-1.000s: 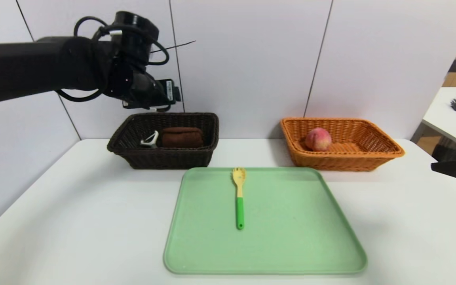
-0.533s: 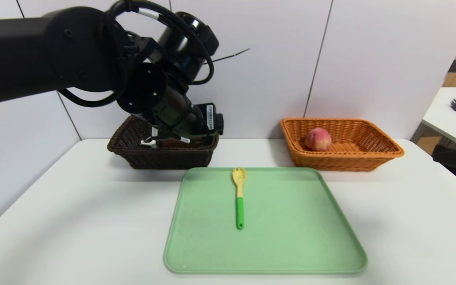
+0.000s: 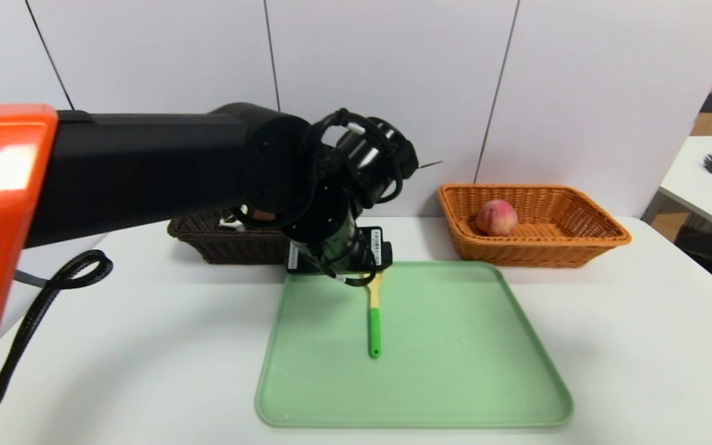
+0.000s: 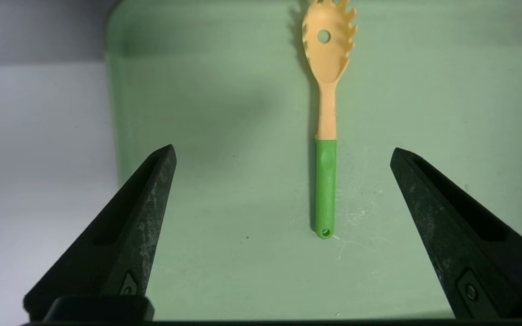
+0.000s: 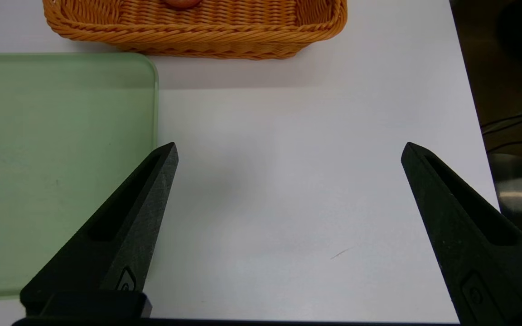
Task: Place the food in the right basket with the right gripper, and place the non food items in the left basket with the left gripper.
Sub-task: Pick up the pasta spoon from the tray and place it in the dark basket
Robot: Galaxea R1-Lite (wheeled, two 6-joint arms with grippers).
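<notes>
The fork [image 4: 326,136] lies flat on the green tray [image 3: 455,383], near the tray's far edge, with the yellow toothed head toward the baskets and the green handle toward the tray's middle. The left end effector [image 4: 281,156] hangs above it with the jaws spread wide and nothing between them; its black tapered fingers [image 4: 147,199] stand on either side of the handle. To do this step well, I think it should come straight down, centre on the green handle and close across its narrow width, because the fork is thin, smooth plastic lying low on a smooth tray and may slip. The dark left basket [image 3: 226,244] sits at the desk's far edge, mostly hidden by the arm, so I cannot say what is inside. The peach [image 3: 497,217], round with matte skin, already rests in the orange woven right basket [image 3: 578,247]. The right end effector [image 5: 288,151] waits released over the bare desk [image 5: 288,203], beside the tray's right edge.
</notes>
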